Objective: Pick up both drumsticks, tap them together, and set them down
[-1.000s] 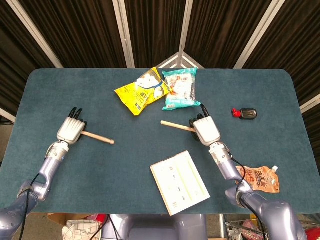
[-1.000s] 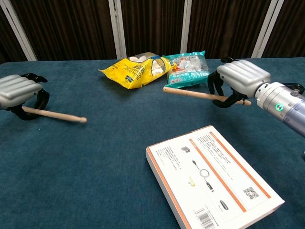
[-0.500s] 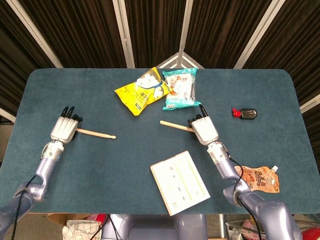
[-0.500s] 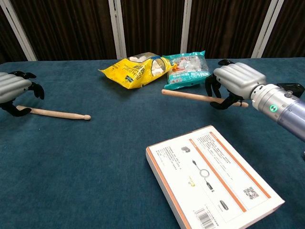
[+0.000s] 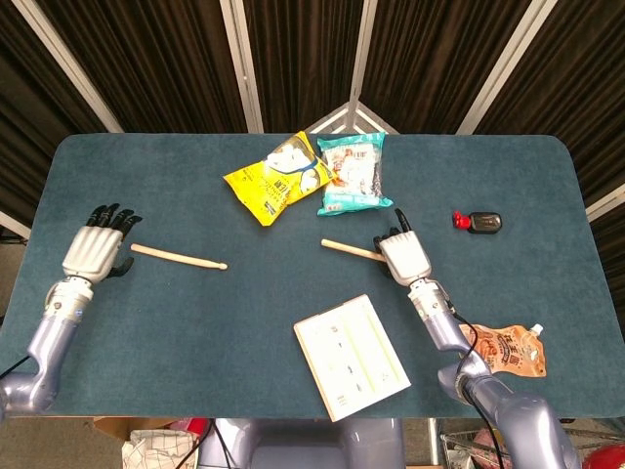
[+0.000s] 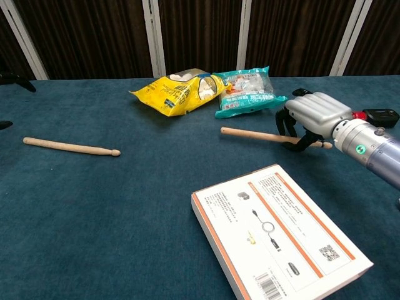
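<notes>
The left hand (image 5: pixel 93 251) sits over at nine o'clock on the table (image 5: pixel 146 332), fingers spread and holding nothing, just beside the butt of the left drumstick (image 5: pixel 179 257), which lies flat on the cloth with its tip pointing toward three o'clock. The right hand (image 5: pixel 403 256), a little toward three o'clock of centre, has its fingers curled around the tip end of the right drumstick (image 5: pixel 352 250); from the chest view that stick (image 6: pixel 253 135) looks low, at or nearly on the cloth, though I cannot tell whether it touches. So one stick is plainly set down and let go, and the other seems all but down with the grip not yet released. Whether they were tapped together the pictures cannot say; to my eye, what remains is opening that right hand and drawing it clear.
</notes>
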